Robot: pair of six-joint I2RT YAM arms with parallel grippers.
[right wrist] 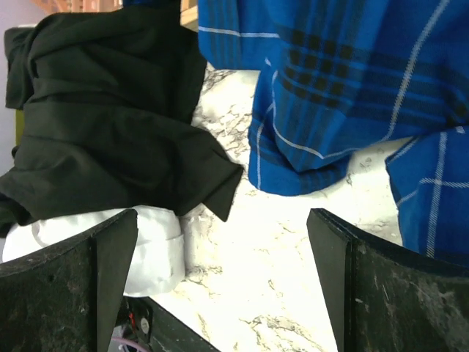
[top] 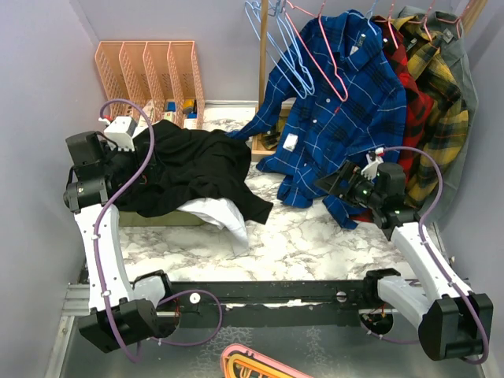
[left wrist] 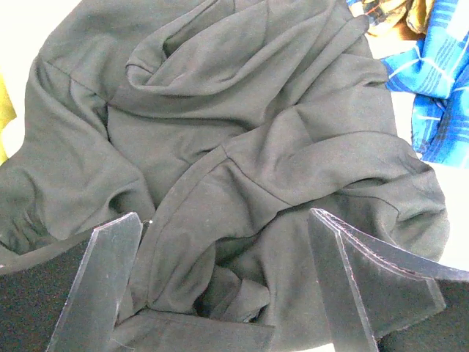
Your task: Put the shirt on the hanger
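I've got the left pincer (left wrist: 223, 286) open, jaws wide, right over the shirt (left wrist: 242, 147). Black fabric fills the view between its fingers; I can't tell if they touch it. The shirt lies crumpled on the counter (top: 315, 244), draped over a white garment (top: 224, 214). I see the right pincer (right wrist: 223, 293) open too, empty, with the shirt ahead to its left. The hanger (top: 331, 79) hangs well beyond it, against the blue plaid shirt (top: 346, 118).

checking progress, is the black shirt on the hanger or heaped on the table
Heaped: the black shirt lies crumpled over a white garment on the table, apart from the pink hanger.
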